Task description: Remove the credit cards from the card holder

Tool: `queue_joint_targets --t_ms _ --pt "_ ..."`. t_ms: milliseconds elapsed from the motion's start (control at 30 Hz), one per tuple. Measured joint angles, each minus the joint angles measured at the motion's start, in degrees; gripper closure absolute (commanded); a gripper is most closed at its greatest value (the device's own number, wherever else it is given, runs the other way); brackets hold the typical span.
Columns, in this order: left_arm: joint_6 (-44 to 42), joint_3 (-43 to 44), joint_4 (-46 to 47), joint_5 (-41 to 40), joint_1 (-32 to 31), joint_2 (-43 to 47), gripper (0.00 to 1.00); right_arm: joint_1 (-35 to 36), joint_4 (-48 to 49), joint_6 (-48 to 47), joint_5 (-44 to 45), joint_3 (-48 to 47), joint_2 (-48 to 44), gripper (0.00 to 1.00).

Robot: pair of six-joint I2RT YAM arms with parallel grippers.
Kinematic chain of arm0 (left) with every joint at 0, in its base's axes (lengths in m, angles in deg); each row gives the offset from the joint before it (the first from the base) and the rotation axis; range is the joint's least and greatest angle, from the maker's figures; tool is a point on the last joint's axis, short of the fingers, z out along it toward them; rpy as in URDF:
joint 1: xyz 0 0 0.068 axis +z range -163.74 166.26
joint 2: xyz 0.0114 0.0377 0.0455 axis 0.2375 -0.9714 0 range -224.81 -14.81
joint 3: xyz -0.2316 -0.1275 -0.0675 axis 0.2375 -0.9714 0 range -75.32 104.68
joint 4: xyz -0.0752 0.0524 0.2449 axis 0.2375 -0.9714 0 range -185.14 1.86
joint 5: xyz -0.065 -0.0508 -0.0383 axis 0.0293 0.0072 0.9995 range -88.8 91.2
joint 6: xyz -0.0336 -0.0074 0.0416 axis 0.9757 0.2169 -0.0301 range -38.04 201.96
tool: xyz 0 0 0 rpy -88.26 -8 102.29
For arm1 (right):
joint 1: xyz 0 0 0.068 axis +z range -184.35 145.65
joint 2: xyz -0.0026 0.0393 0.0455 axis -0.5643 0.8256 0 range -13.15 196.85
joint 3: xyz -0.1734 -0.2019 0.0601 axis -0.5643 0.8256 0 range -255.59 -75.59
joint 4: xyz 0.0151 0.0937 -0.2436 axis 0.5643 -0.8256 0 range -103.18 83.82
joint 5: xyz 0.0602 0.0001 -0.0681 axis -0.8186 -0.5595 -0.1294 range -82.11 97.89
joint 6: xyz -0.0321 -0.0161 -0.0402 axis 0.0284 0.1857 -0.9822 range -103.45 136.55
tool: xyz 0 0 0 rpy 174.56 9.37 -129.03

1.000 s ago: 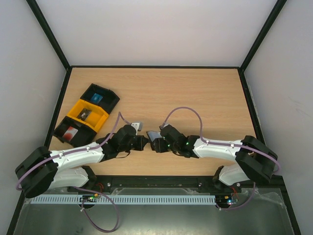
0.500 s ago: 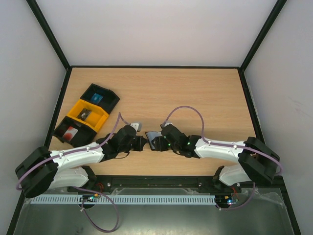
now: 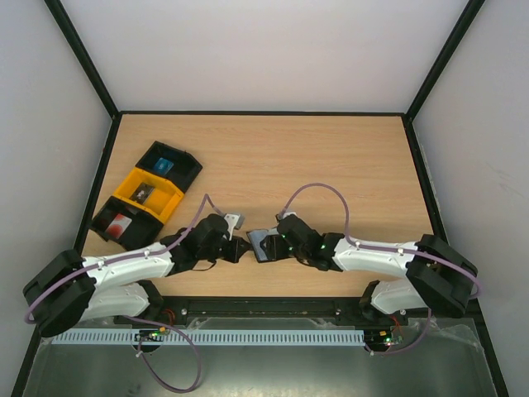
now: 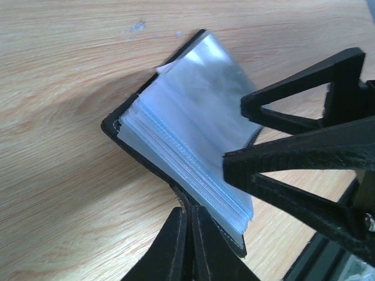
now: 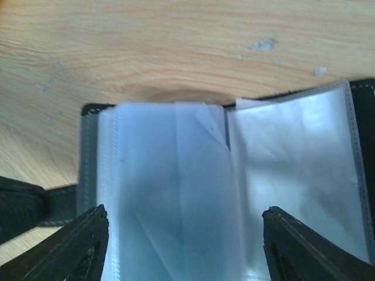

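The card holder [image 3: 261,246] is held open above the table between my two grippers. Its black cover and stack of clear plastic sleeves [image 4: 187,134] show in the left wrist view. My left gripper [image 4: 187,213] is shut on the edge of the black cover. My right gripper [image 5: 184,219] is open, with a finger on each side of the fanned sleeves [image 5: 176,193] and nothing pinched. No card shows inside the sleeves. Credit cards lie in the trays at left: a blue one [image 3: 163,165], a dark grey one [image 3: 142,193] and a red one [image 3: 120,222].
A row of trays sits at the table's left: a black one [image 3: 183,165], a yellow one [image 3: 162,201] and another black one [image 3: 101,223]. The near table edge and arm bases are close behind the grippers. Black frame posts stand at the corners.
My right gripper's jaws have spread a little wider over the sleeves. My left gripper and the holder have shifted slightly toward the near edge. The left grip is unchanged.
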Motion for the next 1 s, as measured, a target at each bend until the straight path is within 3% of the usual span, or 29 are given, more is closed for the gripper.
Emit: queue_joint_targets --t_ms 433,700,1000 --pt "-0.4 0.0 -6.4 -6.4 0.0 3.6 0.96 0.0 2.2 4.4 3.8 4.7 1.4 0.54" --pt "-0.4 0.2 -8.1 -8.3 0.0 1.9 0.95 0.0 6.4 11.0 4.2 11.6 -4.3 0.55" --pt "-0.4 0.7 -7.9 -7.8 0.0 1.5 0.97 0.0 2.4 8.7 3.5 8.6 -10.3 0.44"
